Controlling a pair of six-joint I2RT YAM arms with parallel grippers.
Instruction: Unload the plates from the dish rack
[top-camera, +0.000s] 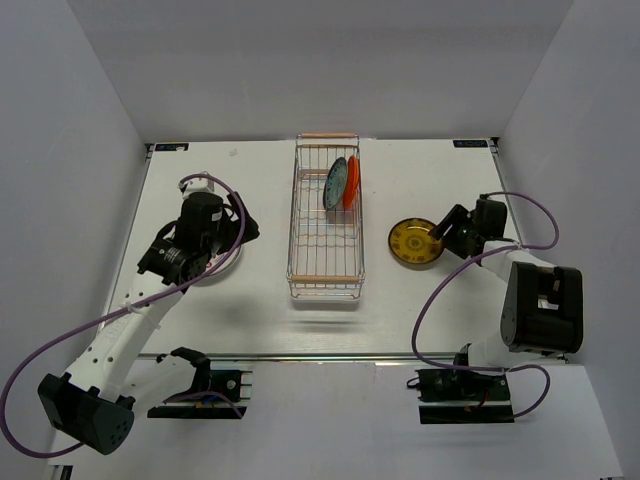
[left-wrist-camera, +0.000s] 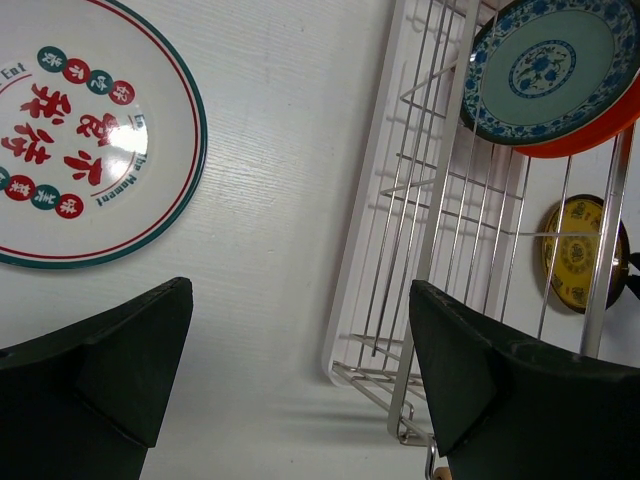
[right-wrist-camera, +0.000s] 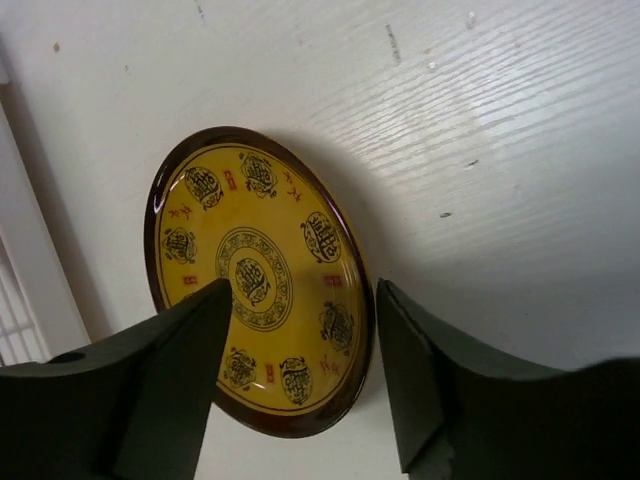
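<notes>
My right gripper (right-wrist-camera: 305, 290) stood parted astride the rim of the yellow plate (right-wrist-camera: 250, 270), which lay flat on the table (top-camera: 440, 310) to the right of the dish rack (top-camera: 295, 210). I could not tell whether either finger touched it. My left gripper (left-wrist-camera: 300, 300) gaped wide and held nothing, over the table between the white plate with red marks (left-wrist-camera: 80, 130) and the rack, where the teal plate (left-wrist-camera: 545, 70) and orange plate (left-wrist-camera: 590, 135) stood on edge together at the far end.

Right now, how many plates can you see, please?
4: teal plate and orange-red plate in the dish rack, yellow plate right of it, white plate left; others may be hidden.
</notes>
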